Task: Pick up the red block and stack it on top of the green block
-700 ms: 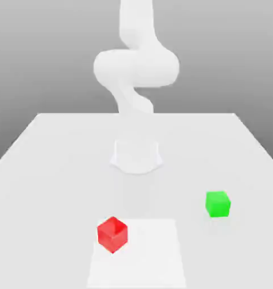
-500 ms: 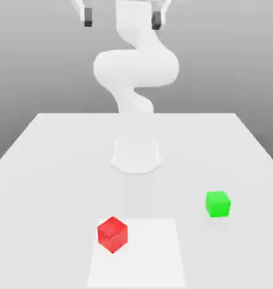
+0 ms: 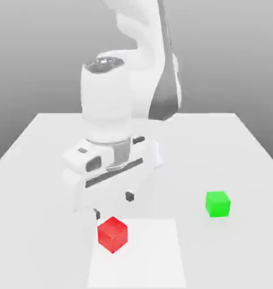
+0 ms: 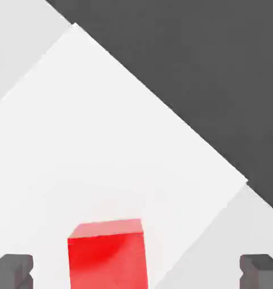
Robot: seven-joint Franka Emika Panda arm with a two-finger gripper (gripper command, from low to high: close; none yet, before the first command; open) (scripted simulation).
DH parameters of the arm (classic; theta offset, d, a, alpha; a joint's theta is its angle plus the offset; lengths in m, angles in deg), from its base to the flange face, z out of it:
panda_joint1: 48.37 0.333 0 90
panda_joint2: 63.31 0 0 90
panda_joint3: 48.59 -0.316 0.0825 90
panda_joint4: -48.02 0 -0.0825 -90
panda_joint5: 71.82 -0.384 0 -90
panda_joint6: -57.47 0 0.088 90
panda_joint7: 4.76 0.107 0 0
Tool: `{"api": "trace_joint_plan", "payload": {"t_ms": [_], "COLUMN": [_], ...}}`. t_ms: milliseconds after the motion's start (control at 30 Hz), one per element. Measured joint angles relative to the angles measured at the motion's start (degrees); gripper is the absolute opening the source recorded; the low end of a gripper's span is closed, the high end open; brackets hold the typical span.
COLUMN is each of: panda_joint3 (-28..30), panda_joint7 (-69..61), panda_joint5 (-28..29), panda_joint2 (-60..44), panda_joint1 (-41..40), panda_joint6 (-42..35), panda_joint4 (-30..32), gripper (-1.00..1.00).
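red block [image 3: 112,234]: 1 | green block [image 3: 218,204]: 1 | gripper [image 3: 112,205]: 1

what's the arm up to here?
The Panda arm is going for the red block. Its gripper hangs just above the block with the jaws open, and nothing is gripped yet. In the hand view the block sits between the two fingertips. It rests on the lighter square patch of the table. The green block sits apart, toward the exterior view's right, with nothing on it.
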Motion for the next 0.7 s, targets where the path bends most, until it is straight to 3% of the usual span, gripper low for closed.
{"api": "trace_joint_plan", "payload": {"t_ms": [200,233,467,700], "panda_joint3": [-7.24,-8.89,-9.3,-3.94], "panda_joint7": [-7.69,-8.66,-8.79,-0.95], "panda_joint5": [-9.38,-10.72,-10.92,-0.19], "panda_joint2": [-10.55,-12.16,-12.49,-1.45], "panda_joint1": [-4.51,-5.85,-6.2,-3.53], "panda_joint6": [8.41,9.74,9.9,1.02], "panda_joint4": [-1.28,-1.51,-1.56,0.22], "gripper": [0.0,-1.0,-1.0,-1.0]}}
